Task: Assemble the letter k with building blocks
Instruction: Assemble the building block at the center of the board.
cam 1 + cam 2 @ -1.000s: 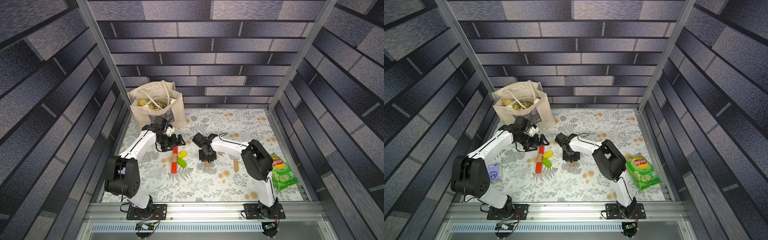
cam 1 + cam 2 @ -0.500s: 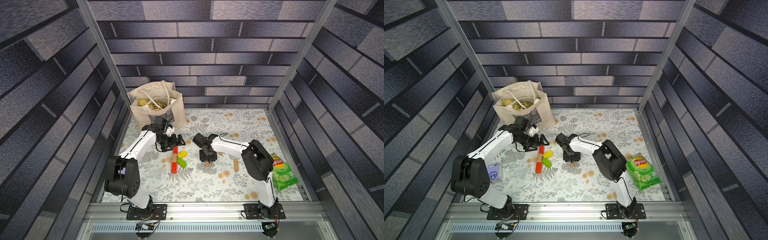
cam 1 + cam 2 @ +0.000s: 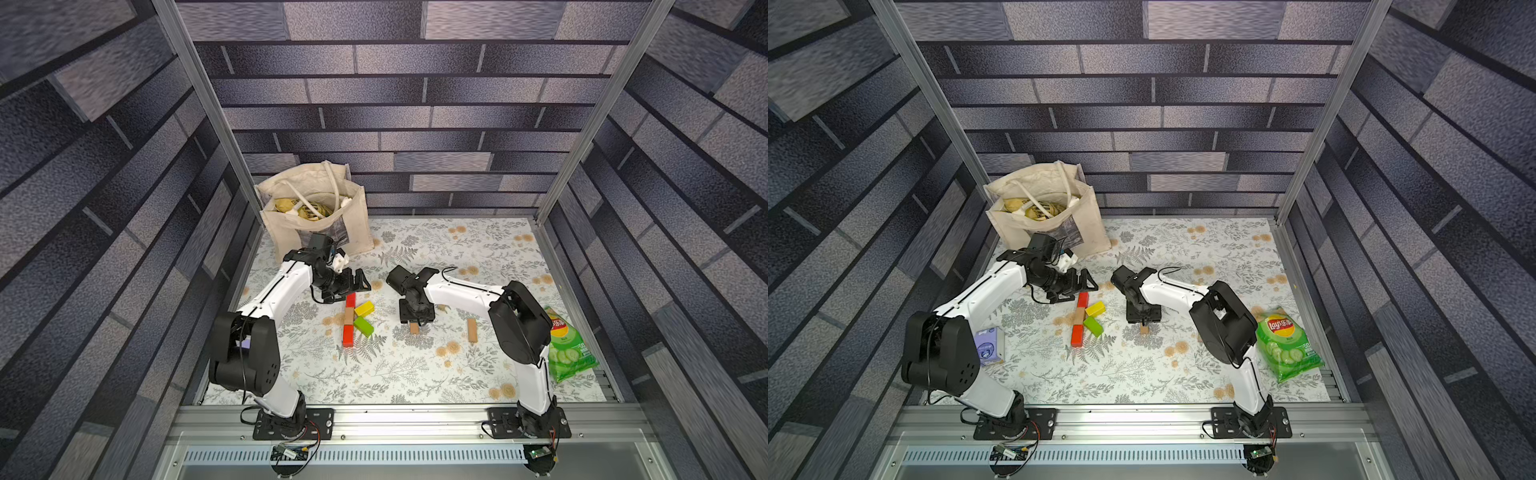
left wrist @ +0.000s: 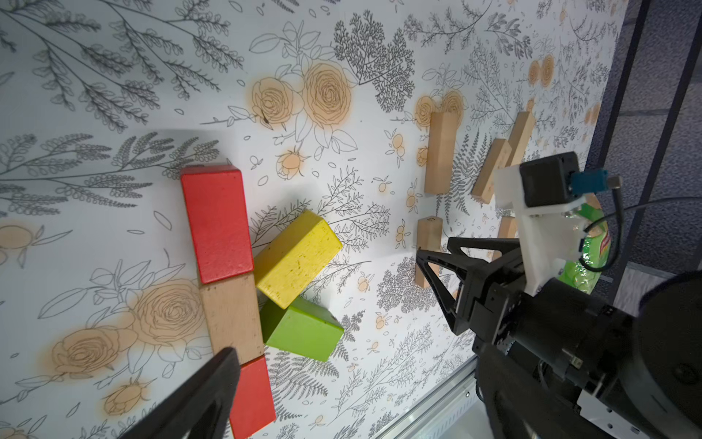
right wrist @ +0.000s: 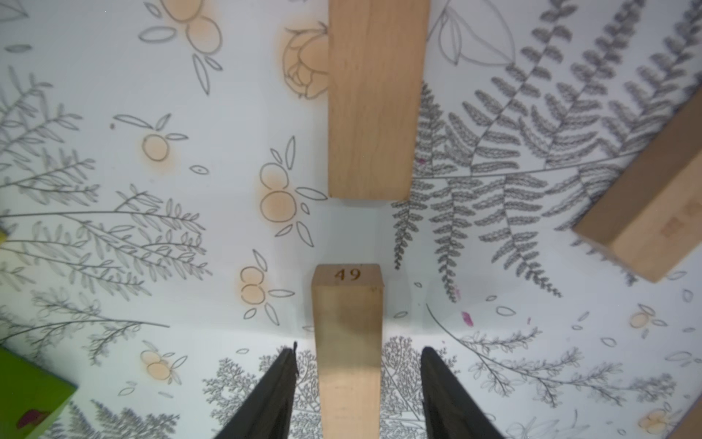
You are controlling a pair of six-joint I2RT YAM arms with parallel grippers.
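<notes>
The coloured letter k lies flat in both top views: a red block [image 3: 350,300], a tan block [image 3: 348,316] and a second red block [image 3: 348,336] form the spine, with a yellow block [image 3: 364,308] and a green block [image 3: 363,326] slanting off its middle. My left gripper [image 3: 356,282] hovers open just behind the spine's far end, holding nothing; the left wrist view shows both of its fingers [image 4: 216,380]. My right gripper [image 5: 359,347] is open astride a tan block marked 49 [image 5: 347,304], with a gap on each side. A second tan block [image 5: 374,99] lies in line beyond it.
More loose tan blocks [image 3: 471,330] lie right of the right gripper; one slanted [image 5: 645,205] is close by. A cloth tote bag [image 3: 316,216] stands at the back left, a green chips bag [image 3: 569,349] at the right edge, and a purple tissue pack [image 3: 988,351] by the left arm's base.
The right gripper's jaws have spread apart, off the tan block, which stays on the mat. Both arms have barely moved.
</notes>
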